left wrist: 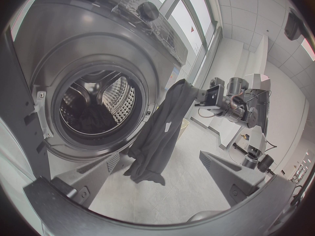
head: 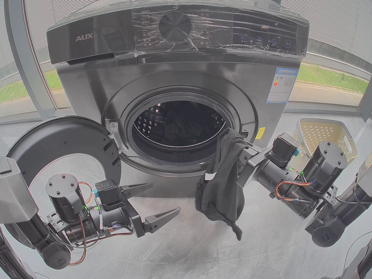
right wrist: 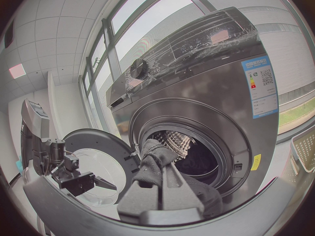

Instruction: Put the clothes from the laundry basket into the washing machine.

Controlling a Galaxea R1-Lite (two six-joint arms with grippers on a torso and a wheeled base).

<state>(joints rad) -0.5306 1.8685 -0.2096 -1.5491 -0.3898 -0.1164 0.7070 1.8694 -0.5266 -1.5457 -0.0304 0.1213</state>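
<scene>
Right hand (head: 243,148) is clamped on a black garment (head: 221,183), pinching a bunched bit at its top. The rest hangs free in front of the washing machine (head: 93,82), just right of & below the lip of the drum opening (head: 133,126), w/ the hem seemingly clear of the floor (head: 186,248). Left hand (head: 164,198) sits low by the open door (head: 58,144), fingers spread wide, holding nothing. Dark clothes (head: 182,126) lie inside the drum. Laundry basket (head: 329,130) stands on the floor to the machine's right, behind the right arm; what's left in it is hidden. Garment looks soft, light & floppy, prob. not slippery, so it'll swing & trail, w/ no stiffness to push it by. The top-bunch grip looks ok for carrying, but the long tail could snag on the rim or drape over the lip, so imo the hand should go well inside the opening before letting go. For another item, take a thick fold near the middle so less hangs.
</scene>
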